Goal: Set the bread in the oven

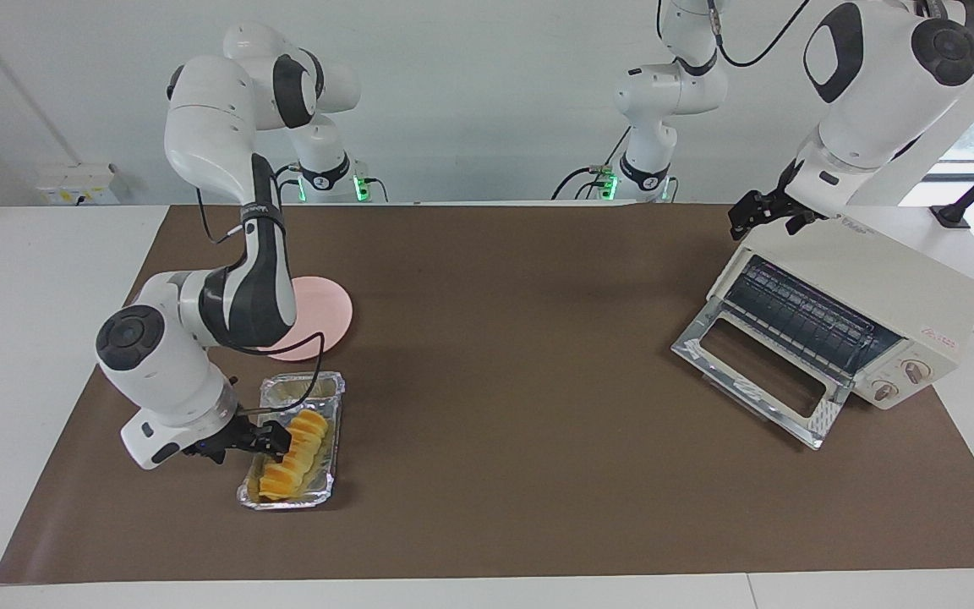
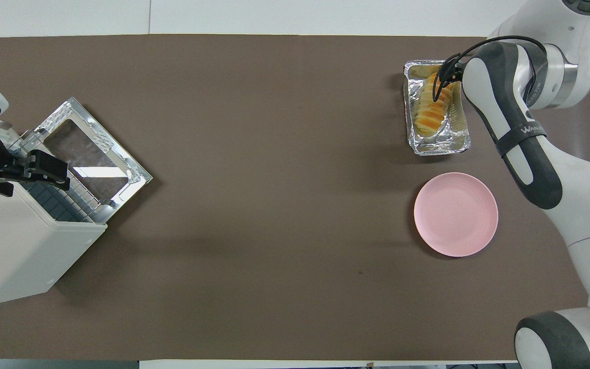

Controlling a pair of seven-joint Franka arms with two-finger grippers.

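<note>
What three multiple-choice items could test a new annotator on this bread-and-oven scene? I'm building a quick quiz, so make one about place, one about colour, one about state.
1. Where is the bread?
A. On the plate
B. In the foil tray
C. On the oven's rack

2. What colour is the plate?
A. Pink
B. Blue
C. Green

3. How is the door of the oven?
A. Shut
B. Dropped open
C. Taken off and laid on the mat

Key: 1 B, the loaf lies in the tray, with the right gripper open at it. 2 A, the round plate nearer to the robots than the tray is pink. 3 B, the door hangs down and the rack shows, with the left gripper open over the oven's top.
</note>
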